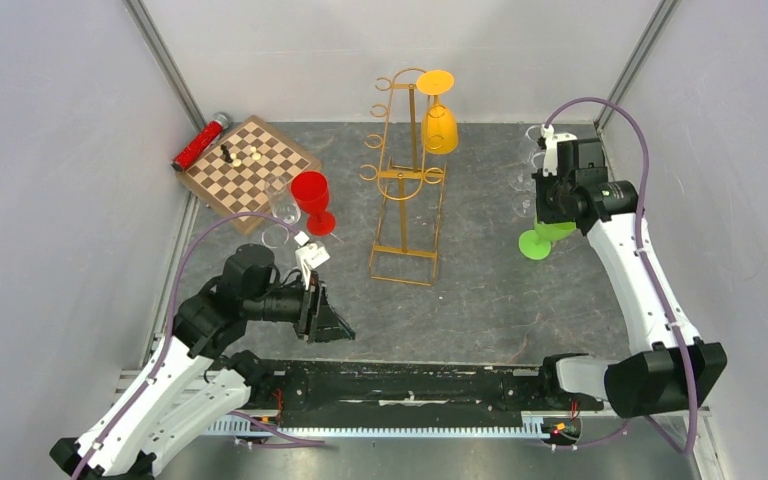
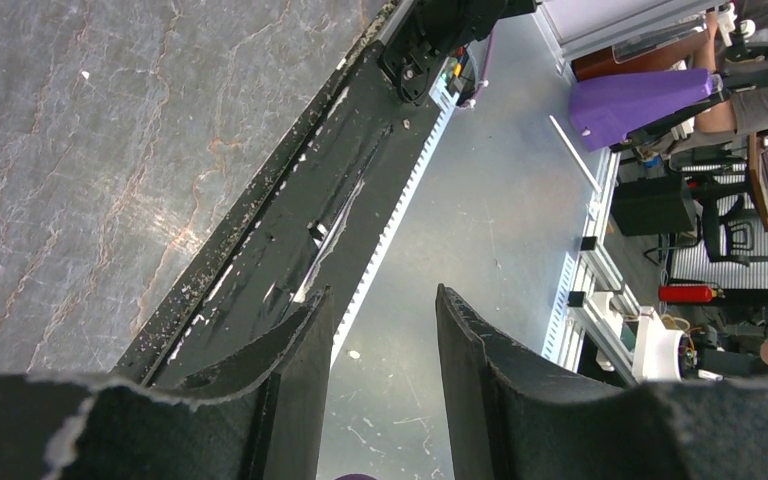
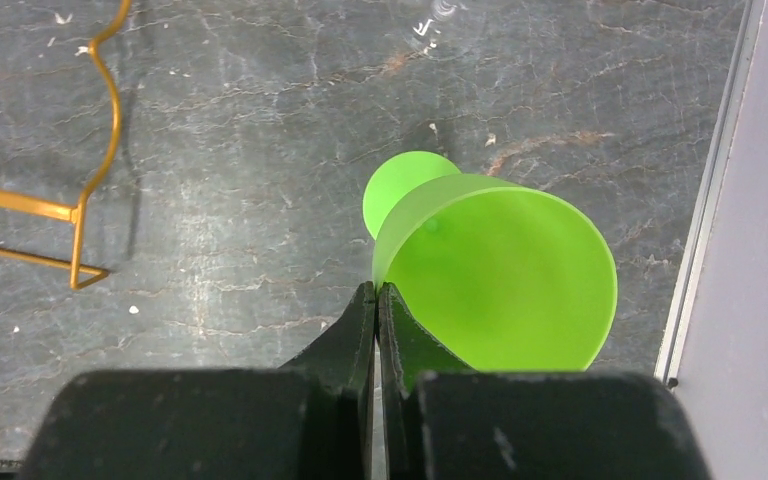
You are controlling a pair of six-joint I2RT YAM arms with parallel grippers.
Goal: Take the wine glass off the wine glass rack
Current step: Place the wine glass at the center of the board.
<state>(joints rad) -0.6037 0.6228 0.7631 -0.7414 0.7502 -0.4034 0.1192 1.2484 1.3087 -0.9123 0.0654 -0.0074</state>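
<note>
The gold wire wine glass rack [image 1: 405, 190] stands mid-table, and a corner of its base shows in the right wrist view [image 3: 80, 215]. A yellow wine glass [image 1: 439, 125] hangs upside down from its top right hook. My right gripper [image 3: 376, 290] is shut on the rim of a green wine glass [image 3: 500, 270], right of the rack near the right wall [image 1: 545, 240]. The glass tilts, its foot pointing down toward the table. My left gripper [image 2: 382, 300] is open and holds nothing, raised at the front left [image 1: 345, 330], facing the near table edge.
A red wine glass [image 1: 312, 198] stands upright left of the rack. Behind it lies a chessboard [image 1: 250, 165] with a few pieces, and a red cylinder [image 1: 200, 142] by the left wall. Faint clear glasses show near the red glass [image 1: 278, 235] and near the right arm [image 1: 530, 160].
</note>
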